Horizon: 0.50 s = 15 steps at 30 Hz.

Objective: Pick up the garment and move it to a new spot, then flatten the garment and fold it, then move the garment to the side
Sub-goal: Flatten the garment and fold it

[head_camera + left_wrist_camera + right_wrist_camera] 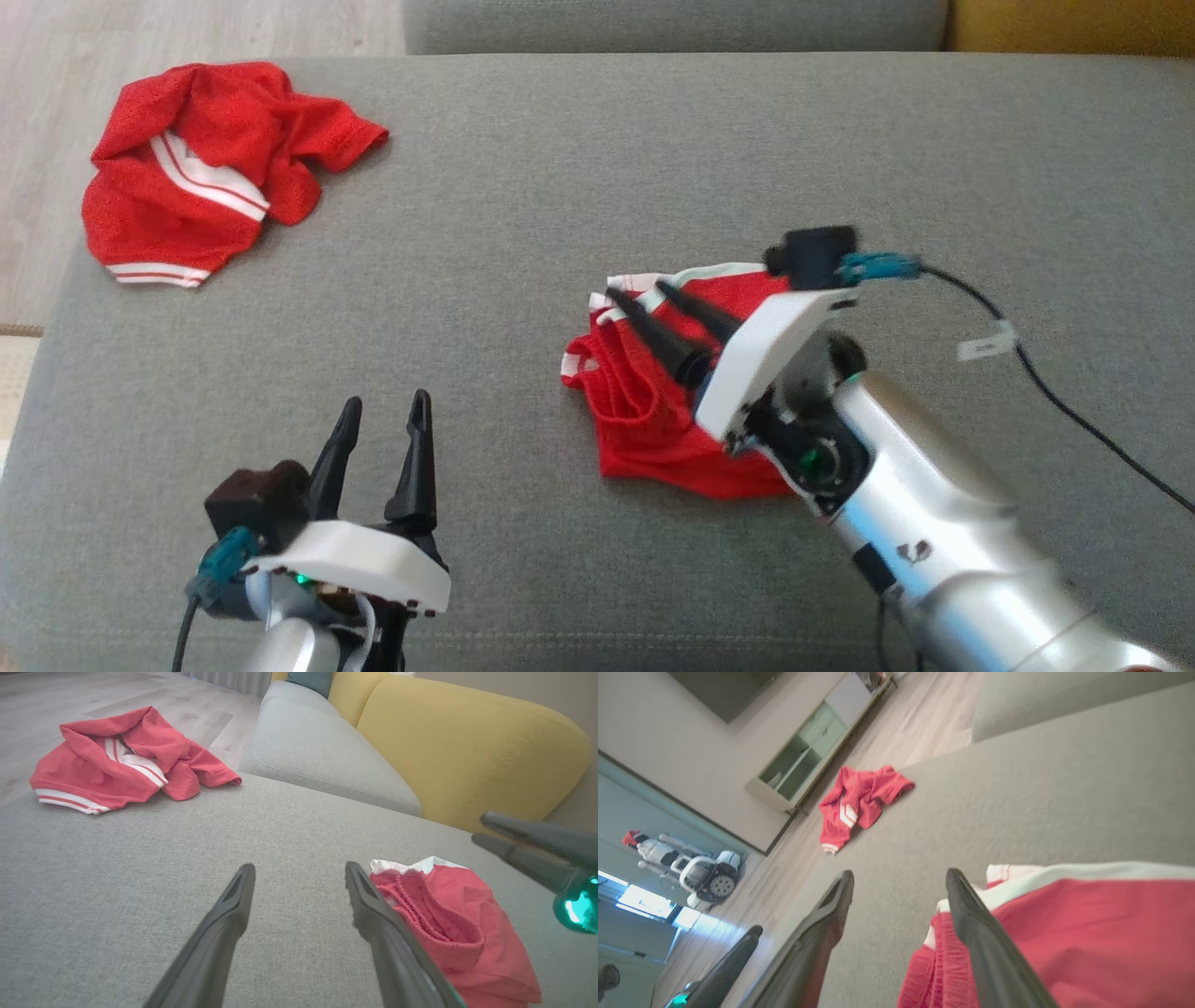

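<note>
A folded red garment (644, 420) with white trim and an elastic waistband lies on the grey couch cushion (523, 233), right of centre. My right gripper (638, 290) hovers over its far edge, open, with nothing between its fingers. In the right wrist view that gripper (900, 873) shows one finger over the garment (1087, 933) and the other over bare cushion. My left gripper (387, 399) stands open over bare cushion at the lower left, apart from the cloth. In the left wrist view the garment (467, 905) lies just right of the left gripper (300, 867), and the right gripper (479, 828) reaches in from the right.
A second red garment (205, 159) with white stripes lies crumpled at the cushion's far left corner, by the wood floor (47, 93). The yellow backrest (467, 742) borders the seat. A black cable (1074, 411) trails from my right wrist. A white wheeled machine (691, 868) stands across the room.
</note>
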{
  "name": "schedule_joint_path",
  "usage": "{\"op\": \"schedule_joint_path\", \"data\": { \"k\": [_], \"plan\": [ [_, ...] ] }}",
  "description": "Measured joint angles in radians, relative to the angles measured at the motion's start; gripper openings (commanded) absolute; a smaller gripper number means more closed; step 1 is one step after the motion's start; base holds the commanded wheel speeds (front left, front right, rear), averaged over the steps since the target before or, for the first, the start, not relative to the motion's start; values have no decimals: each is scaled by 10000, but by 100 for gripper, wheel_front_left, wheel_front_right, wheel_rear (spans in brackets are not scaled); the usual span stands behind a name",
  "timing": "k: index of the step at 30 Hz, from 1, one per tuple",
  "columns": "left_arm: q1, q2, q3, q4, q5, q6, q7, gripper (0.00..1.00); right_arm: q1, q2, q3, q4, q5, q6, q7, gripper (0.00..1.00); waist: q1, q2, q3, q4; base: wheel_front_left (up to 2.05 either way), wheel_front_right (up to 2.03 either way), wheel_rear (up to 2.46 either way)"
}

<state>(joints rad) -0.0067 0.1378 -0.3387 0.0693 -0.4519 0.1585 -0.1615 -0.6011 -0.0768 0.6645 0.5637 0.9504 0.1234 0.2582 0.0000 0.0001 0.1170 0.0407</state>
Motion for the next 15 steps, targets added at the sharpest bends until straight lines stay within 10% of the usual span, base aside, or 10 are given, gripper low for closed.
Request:
{"op": "schedule_joint_path", "data": {
  "k": [15],
  "plan": [
    [-221, 10, 318, -23, 84, 284, -637, 100, 202, -832, -2627, -46, -3323, 0, -4600, 100, 0, 0, -267, -418, 0, 0, 0]
  ]
}}
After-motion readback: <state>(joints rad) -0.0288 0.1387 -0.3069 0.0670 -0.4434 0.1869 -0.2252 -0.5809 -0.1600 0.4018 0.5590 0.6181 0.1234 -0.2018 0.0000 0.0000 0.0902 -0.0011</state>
